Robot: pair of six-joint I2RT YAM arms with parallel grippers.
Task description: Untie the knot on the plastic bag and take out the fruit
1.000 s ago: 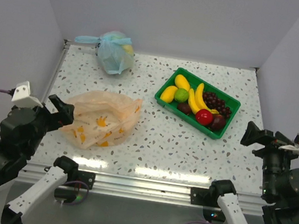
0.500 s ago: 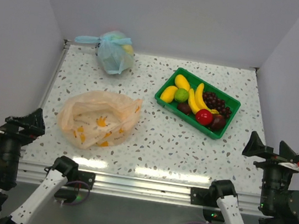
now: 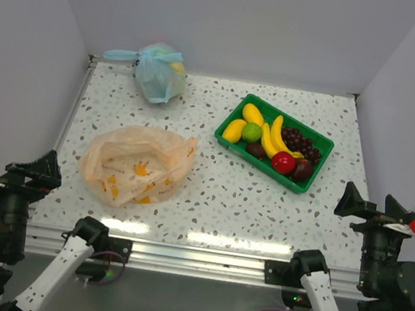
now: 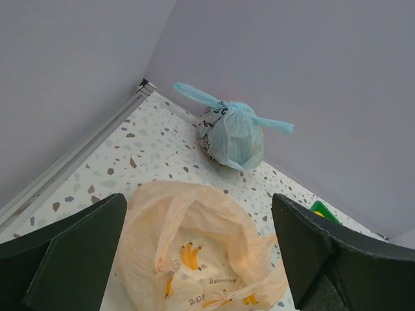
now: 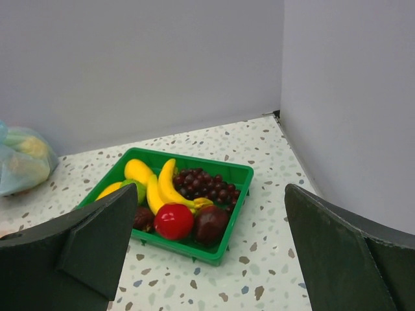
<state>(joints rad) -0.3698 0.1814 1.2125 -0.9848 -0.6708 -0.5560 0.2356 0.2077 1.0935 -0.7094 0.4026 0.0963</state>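
Left gripper (image 3: 34,170) and right gripper (image 3: 370,205): wide open, holding nothing. Orange bag (image 3: 137,163) mouth open; fruit (image 3: 275,142) in green tray (image 5: 228,210).

Bench (image 3: 263,202): white, grey, brown and blue speckle. Plastic bag (image 3: 136,165) at 8 o'clock: translucent pale orange, yellow-orange printed marks. Second bag (image 3: 157,75) at 11 o'clock: translucent light blue. Tray (image 3: 221,135) at 2 o'clock: bright green. Fruit (image 3: 274,142) inside: yellow bananas (image 3: 271,138), yellow mango (image 3: 253,113), green lime (image 3: 252,131), dark purple grapes (image 3: 300,143), red apple (image 3: 283,162), maroon pieces (image 3: 303,170).
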